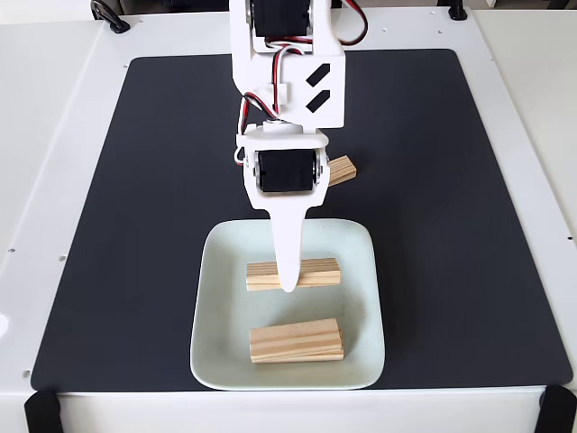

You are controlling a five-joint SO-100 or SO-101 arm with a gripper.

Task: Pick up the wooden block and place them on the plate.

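Observation:
The pale square plate [359,298] sits on the black mat near the table's front edge. One wooden block lies flat on it, closer to the front [296,341], and another is at the middle, where my gripper is. A further wooden block [343,170] rests on the mat behind the plate, partly hidden by the arm. My gripper [287,284] points down over the plate, and its white finger [287,253] crosses the middle block with the tip at that block's front edge. The second finger is hidden, so I cannot tell how the jaws stand.
A black mat [126,225] covers most of the white table [54,135]. The arm's white body [288,72] reaches in from the back centre. Black clamps sit at the front corners [41,412] and cables at the back left [108,16].

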